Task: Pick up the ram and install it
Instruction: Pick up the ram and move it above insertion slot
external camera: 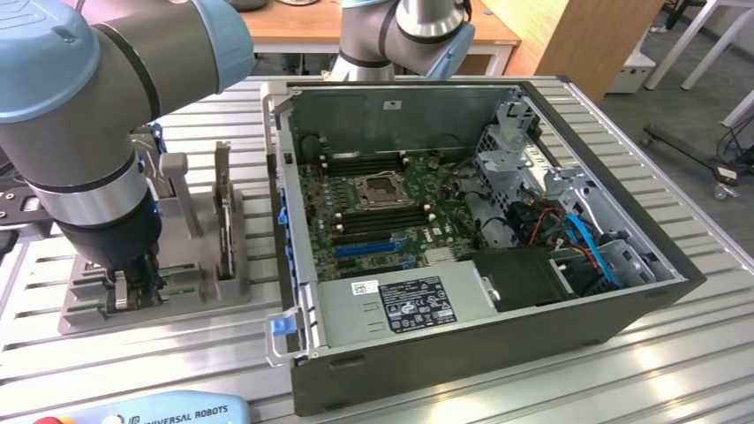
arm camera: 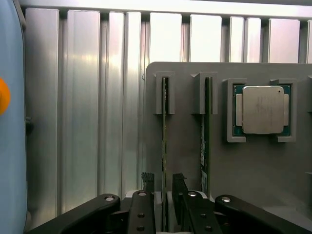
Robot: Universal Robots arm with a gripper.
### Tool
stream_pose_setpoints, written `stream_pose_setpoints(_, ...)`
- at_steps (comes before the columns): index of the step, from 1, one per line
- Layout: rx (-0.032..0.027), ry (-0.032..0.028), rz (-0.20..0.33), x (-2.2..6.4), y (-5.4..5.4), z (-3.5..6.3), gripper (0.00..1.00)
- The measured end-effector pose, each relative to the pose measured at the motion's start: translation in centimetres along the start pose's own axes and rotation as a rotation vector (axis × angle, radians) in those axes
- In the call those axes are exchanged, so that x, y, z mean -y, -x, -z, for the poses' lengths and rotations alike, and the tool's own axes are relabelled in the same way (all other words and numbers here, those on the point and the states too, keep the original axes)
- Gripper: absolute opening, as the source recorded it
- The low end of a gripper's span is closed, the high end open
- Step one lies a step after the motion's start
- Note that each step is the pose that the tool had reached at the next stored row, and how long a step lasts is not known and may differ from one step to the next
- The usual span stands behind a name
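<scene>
In the exterior view the gripper (external camera: 127,287) is down on a grey holder (external camera: 189,300) that stands on the slatted table (external camera: 471,389), well apart from the open computer case (external camera: 659,291) and its motherboard (external camera: 377,203), so the work looks to be at the pick-up stage, with nothing yet installed. A teach pendant (external camera: 165,413) near the gripper's side of the table reads "UNIVERSAL ROBOTS". The white label (external camera: 407,305) on the silver box (external camera: 342,329) in the case carries print too fine to read. In the wrist view the ram (arm camera: 165,126) stands on edge in a slot of the holder (arm camera: 185,146), running straight out from between the fingertips (arm camera: 147,181). The gripper (arm camera: 163,184) straddles the stick with its jaws part shut, a pad against either side, so it likely holds it. A second stick (arm camera: 205,131) sits just beside, and the processor (arm camera: 263,109) lies beyond that, its lid markings illegible. By my judgement, a grip here calls for pads square on the board's flat faces and a straight pull out of the slot, clear of the neighbouring stick.
</scene>
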State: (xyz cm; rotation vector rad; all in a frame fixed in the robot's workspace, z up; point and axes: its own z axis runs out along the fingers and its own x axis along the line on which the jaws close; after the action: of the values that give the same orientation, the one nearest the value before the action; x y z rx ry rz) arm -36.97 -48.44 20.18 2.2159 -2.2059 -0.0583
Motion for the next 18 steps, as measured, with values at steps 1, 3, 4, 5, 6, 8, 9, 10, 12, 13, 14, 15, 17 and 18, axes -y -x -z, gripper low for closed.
stream_pose_setpoints(1,0.0000,0.0000,0.000,0.00,0.00,0.00,0.29)
stream_pose_setpoints(3,0.0000,0.0001,0.000,0.01,0.00,0.00,0.29)
stream_pose_setpoints(4,0.0000,0.0001,0.000,0.01,0.00,0.00,0.29)
stream_pose_setpoints(5,-0.0001,0.0001,0.000,0.01,0.00,0.01,0.29)
stream_pose_setpoints(6,0.0000,0.0000,0.000,0.01,0.00,0.04,0.29)
stream_pose_setpoints(8,0.0001,-0.0001,0.000,0.01,0.00,0.06,0.29)
stream_pose_setpoints(9,0.0000,0.0000,0.000,0.01,0.00,0.06,0.29)
stream_pose_setpoints(10,0.0000,0.0000,0.000,0.01,0.00,0.07,0.29)
stream_pose_setpoints(12,0.0000,0.0000,0.000,0.01,0.00,0.07,0.29)
stream_pose_setpoints(13,0.0000,0.0000,0.000,0.01,0.00,0.07,0.29)
stream_pose_setpoints(14,-0.0001,0.0000,0.000,0.01,0.00,0.06,0.29)
stream_pose_setpoints(15,0.0000,0.0000,0.000,0.01,0.00,0.06,0.29)
stream_pose_setpoints(17,0.0000,0.0000,0.000,0.01,0.00,0.06,0.27)
stream_pose_setpoints(18,0.0000,0.0000,0.000,0.01,0.00,0.06,0.21)
